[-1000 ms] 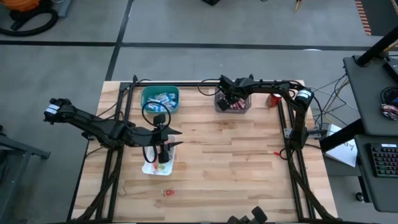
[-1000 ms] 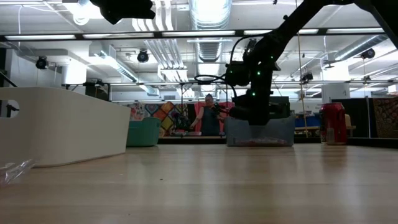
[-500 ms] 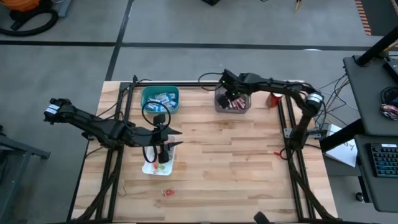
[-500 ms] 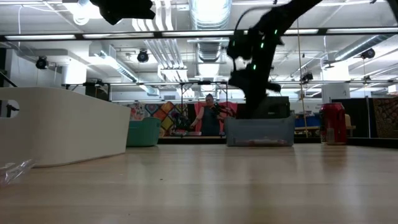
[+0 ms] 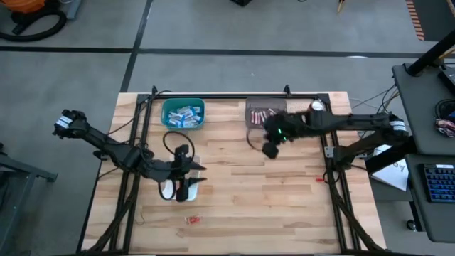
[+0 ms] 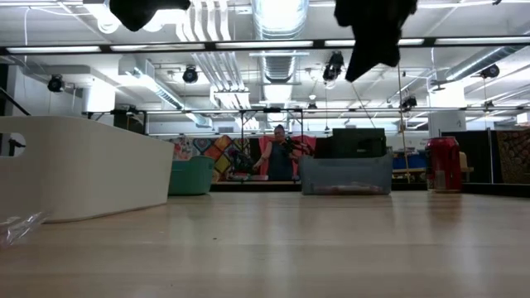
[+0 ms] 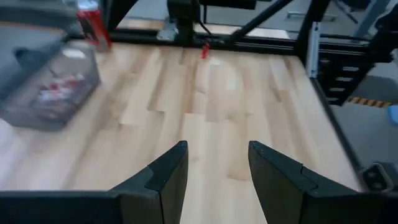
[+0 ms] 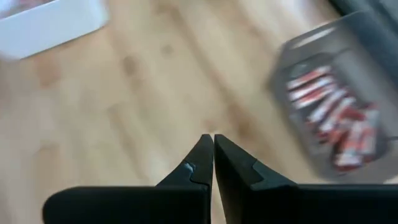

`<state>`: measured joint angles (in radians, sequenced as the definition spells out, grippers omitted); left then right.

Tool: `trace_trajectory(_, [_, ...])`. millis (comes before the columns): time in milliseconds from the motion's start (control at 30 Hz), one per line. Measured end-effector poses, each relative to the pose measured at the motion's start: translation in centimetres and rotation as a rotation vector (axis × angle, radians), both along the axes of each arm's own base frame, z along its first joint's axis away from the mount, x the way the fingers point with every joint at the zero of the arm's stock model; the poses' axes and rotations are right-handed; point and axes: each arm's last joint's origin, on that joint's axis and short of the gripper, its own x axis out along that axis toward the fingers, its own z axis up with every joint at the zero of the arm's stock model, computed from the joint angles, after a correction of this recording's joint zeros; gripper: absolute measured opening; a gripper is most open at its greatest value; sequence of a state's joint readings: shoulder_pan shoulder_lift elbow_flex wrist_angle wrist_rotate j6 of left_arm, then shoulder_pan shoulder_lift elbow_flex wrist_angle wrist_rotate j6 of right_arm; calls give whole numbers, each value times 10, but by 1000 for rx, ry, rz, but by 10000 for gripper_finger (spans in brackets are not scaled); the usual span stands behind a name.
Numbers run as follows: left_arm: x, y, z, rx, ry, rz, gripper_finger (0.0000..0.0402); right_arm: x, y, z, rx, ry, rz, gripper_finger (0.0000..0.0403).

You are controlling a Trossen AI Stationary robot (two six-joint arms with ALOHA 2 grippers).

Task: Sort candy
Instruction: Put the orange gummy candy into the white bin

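Blue-and-white mini bars fill the teal bin [image 5: 183, 114]. Slim pink and red sticks lie in the grey bin [image 5: 261, 114] [image 8: 336, 124]. A red piece [image 5: 192, 220] lies loose near the table's near edge, another [image 5: 318, 176] by the right frame. My left gripper [image 5: 186, 181] [image 7: 217, 168] hangs open over the white tray [image 5: 168, 190], touching nothing. My right gripper [image 5: 270, 147] [image 8: 213, 142] is shut and empty, above the bare wood just nearer than the grey bin.
A red soda can [image 6: 443, 164] stands at the far right corner beside the grey bin. A crumpled clear wrapper [image 6: 21, 228] lies by the white tray [image 6: 83, 165]. The black frame rails run along the table's left, right and far edges. A person [image 6: 277, 157] stands far behind.
My right gripper has pulled out of the grey bin, risen, and moved toward the table's near edge, its arm swinging out to the right. My left gripper has shifted a little toward the near edge over the white tray.
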<state>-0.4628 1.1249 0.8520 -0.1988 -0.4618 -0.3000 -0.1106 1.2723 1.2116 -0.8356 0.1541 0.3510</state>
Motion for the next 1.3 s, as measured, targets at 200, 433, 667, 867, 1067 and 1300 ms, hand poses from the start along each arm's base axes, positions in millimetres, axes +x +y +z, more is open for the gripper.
trace_trajectory(200, [15,-20,-17,-115,74,-2,152,-8,49,-5,56,-11,98,9])
trace_trajectory(433, [24,-49,-22,-212,409,41,152,-11,78,-9,93,-4,155,9])
trace_trajectory(667, [22,-104,-41,-85,696,-66,152,-14,93,-10,100,0,199,9])
trace_trajectory(867, [23,-143,-69,-25,797,3,157,-17,107,-12,124,9,217,9])
trace_trajectory(1067, [25,-170,-91,21,808,18,183,-24,124,-22,150,31,234,9])
trace_trajectory(1300, [27,-173,-116,84,836,65,215,-33,142,-40,201,38,224,9])
